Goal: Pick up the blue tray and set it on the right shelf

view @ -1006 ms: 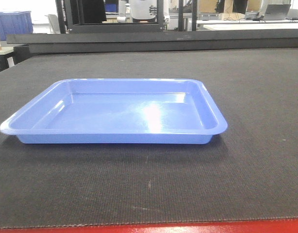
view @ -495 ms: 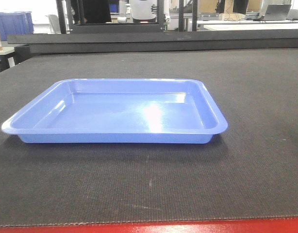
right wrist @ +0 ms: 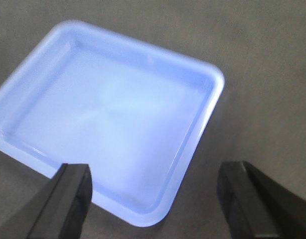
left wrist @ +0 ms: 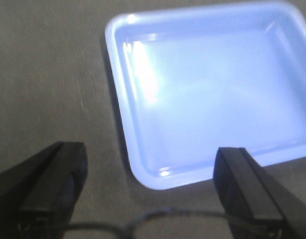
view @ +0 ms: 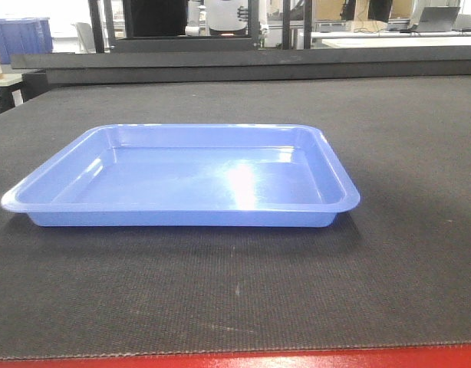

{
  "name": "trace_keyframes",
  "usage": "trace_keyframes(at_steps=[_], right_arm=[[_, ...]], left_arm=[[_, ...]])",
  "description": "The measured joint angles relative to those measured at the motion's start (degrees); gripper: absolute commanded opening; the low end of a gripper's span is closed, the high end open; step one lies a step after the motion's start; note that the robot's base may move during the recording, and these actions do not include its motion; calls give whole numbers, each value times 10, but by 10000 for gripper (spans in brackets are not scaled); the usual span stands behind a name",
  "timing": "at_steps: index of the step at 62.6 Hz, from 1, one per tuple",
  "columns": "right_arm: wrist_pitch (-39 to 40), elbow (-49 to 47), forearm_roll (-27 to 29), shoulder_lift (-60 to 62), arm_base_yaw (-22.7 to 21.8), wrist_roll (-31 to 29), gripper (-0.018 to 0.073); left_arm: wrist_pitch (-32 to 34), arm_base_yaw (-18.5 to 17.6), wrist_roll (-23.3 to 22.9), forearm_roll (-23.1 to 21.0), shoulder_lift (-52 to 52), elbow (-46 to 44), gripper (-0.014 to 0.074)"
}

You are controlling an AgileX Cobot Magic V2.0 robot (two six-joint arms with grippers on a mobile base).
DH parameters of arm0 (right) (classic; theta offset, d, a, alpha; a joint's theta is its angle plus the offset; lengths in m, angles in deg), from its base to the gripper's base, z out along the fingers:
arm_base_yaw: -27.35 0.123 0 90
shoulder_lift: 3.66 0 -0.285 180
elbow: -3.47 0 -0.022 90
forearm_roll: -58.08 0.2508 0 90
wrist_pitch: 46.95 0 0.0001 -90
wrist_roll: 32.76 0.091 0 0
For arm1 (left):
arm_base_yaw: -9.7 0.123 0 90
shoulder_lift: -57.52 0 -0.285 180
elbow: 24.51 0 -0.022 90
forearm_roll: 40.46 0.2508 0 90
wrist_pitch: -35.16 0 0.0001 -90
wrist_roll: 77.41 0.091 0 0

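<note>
**Two open end effectors over the tray, grasp not yet made**

Both arms look to be in the approach step, and nothing is gripped yet. In its own wrist view, the left end effector [left wrist: 150, 169] has its dark fingers spread wide. One rounded corner of the blue tray [view: 189, 184] shows in the gap between them, and they are not touching it. The tray is empty and sits flat on the dark-matted worktop [view: 404, 253], a little left of centre in the front view. The right end effector [right wrist: 155, 186] is likewise spread, framing another corner of the tray from its own side.

I judge the next move to be lowering each arm until one finger is inside the flared rim and the other outside, then closing both together so the tray lifts level.

The front view shows the tray's low profile and glossy floor, but neither arm. The wrist views show the fingers and corners, though blurred. No view shows the right shelf.
</note>
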Motion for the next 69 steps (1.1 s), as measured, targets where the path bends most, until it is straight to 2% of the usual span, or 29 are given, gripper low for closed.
trace_keyframes(at_steps=[13, 23, 32, 69], right_arm=[[-78, -105, -26, -151, -1, 79, 603], [-118, -158, -100, -236, -1, 164, 603], [-134, -183, -142, -290, -1, 203, 602], [-81, -189, -114, -415, -2, 215, 599]], left_arm=[[-75, 0, -54, 44, -154, -113, 434], [-98, 0, -78, 60, -247, -179, 434], [-99, 0, -85, 60, -309, -212, 434], [-80, 0, -91, 59, -445, -224, 433]])
